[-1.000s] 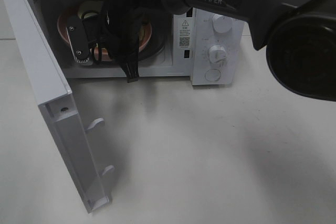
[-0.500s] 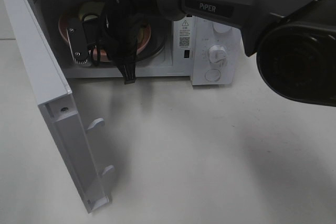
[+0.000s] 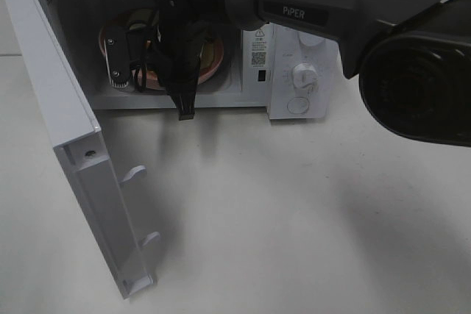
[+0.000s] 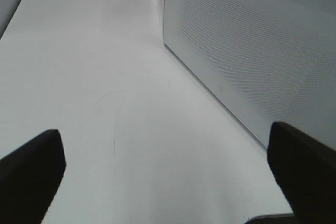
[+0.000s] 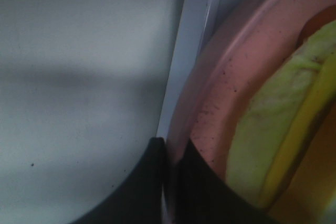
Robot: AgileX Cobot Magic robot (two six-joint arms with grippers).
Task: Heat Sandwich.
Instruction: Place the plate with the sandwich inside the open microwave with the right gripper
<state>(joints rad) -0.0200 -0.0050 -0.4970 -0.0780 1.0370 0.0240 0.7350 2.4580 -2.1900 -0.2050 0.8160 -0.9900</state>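
The sandwich (image 3: 210,53) lies on a round pink plate (image 3: 151,79) inside the open microwave (image 3: 305,42). My right arm reaches across from the right, and much of the plate is hidden behind it. My right gripper (image 3: 125,82) is at the plate's front left. Up close in the right wrist view, my right gripper (image 5: 168,182) is shut on the rim of the pink plate (image 5: 231,93). The sandwich's yellow-green filling (image 5: 273,129) lies just beyond the fingers. My left gripper (image 4: 168,182) is open and empty, low over the table.
The microwave door (image 3: 66,130) stands swung wide open to the left, with two latch hooks (image 3: 135,173) on its inner face. Knobs (image 3: 304,75) sit on the panel at the right. A white perforated wall (image 4: 247,51) stands close beside my left gripper.
My right gripper has shifted the pink plate with the sandwich to the right, toward the middle of the microwave cavity. The left gripper shows no change.
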